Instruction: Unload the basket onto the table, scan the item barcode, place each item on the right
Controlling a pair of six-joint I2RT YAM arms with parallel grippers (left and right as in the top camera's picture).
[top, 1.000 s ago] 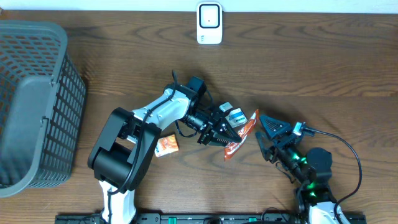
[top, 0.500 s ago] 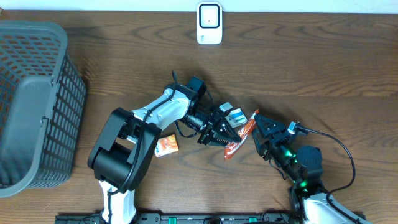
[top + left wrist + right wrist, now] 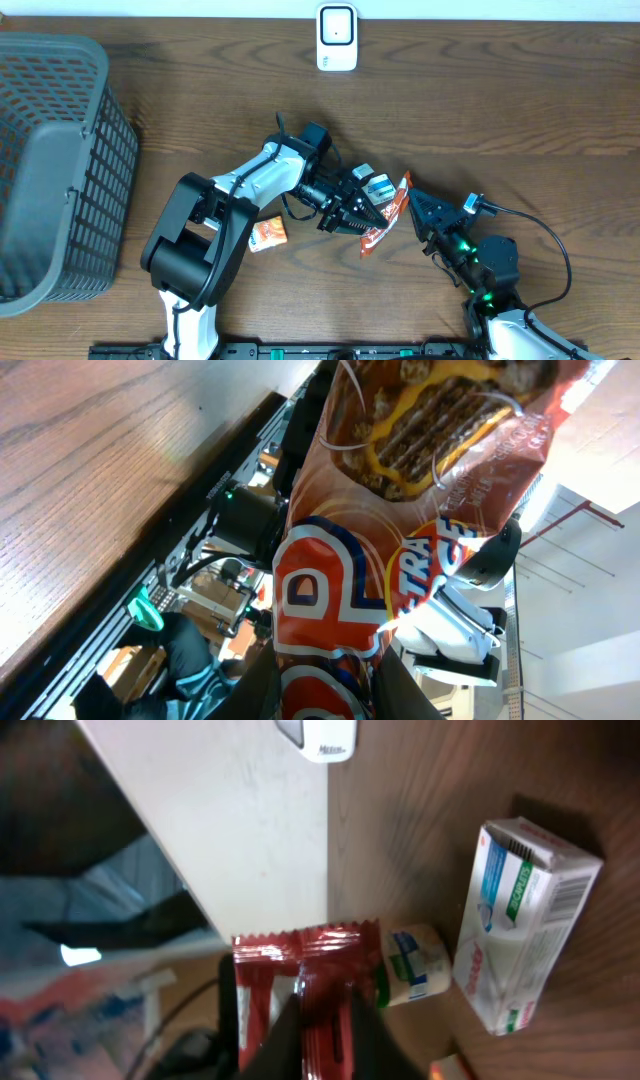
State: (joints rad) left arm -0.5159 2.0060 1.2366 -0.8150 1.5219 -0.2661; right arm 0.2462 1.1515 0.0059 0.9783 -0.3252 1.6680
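Packet (image 3: 376, 238) was pinched by left claw (image 3: 358, 216) and right claw (image 3: 406, 193) together; you should have loosened one before turning.

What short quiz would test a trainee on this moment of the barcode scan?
1. True or false: the snack packet lies flat on the table, untouched.
2. Which is shut on the snack packet? A) left gripper only B) right gripper only C) both
3. Fill in: in the overhead view, the scanner stands at the table's ___ edge, with the basket at its left end.
Key: 1 false; 2 C; 3 top.
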